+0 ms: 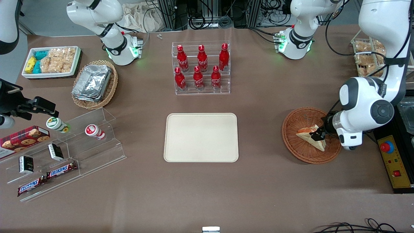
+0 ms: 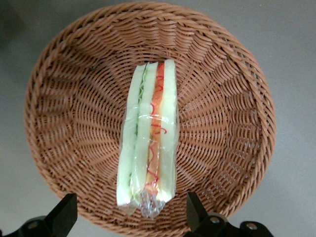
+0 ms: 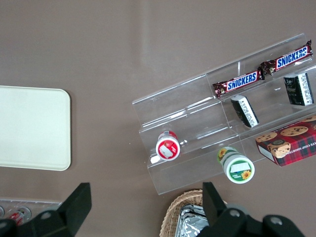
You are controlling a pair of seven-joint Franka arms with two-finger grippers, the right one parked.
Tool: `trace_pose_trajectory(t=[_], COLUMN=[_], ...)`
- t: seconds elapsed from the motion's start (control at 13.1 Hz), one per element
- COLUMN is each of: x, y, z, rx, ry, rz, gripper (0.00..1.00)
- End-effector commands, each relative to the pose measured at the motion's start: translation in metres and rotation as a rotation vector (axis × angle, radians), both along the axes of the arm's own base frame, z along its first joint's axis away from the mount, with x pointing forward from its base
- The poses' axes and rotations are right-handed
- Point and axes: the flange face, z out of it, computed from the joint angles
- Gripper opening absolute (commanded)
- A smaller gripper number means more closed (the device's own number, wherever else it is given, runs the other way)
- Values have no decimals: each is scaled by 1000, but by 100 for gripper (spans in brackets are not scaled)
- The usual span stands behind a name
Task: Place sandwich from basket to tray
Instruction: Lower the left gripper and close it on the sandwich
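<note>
The pale triangular wrapped sandwich [image 2: 148, 133] lies in the round reddish-brown wicker basket [image 2: 59, 113], inside its rim. The hand [image 2: 131, 217] hovers over it, fingers [image 2: 61, 215] spread wide, straddling it without touching. The flat cream rectangular tray [image 1: 201, 137] sits well apart on brown tabletop [image 1: 258, 129].

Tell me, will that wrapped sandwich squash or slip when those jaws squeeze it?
The sandwich probably squashes easily: soft bread layers show along its cut edge. Its clear film wrap looks glossy, so it may slide a little. It looks light, so it should lift readily from the basket. The gripper is open, its jaws either side of the wedge.
</note>
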Motion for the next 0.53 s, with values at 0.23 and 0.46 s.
trace_pose_trajectory(t=[0.23,0.46], x=[-14,-19], y=[-1,-1], z=[-32,-49], rx=[-1,-6], ry=[-18,-45], rz=[14,17], gripper=[100,100])
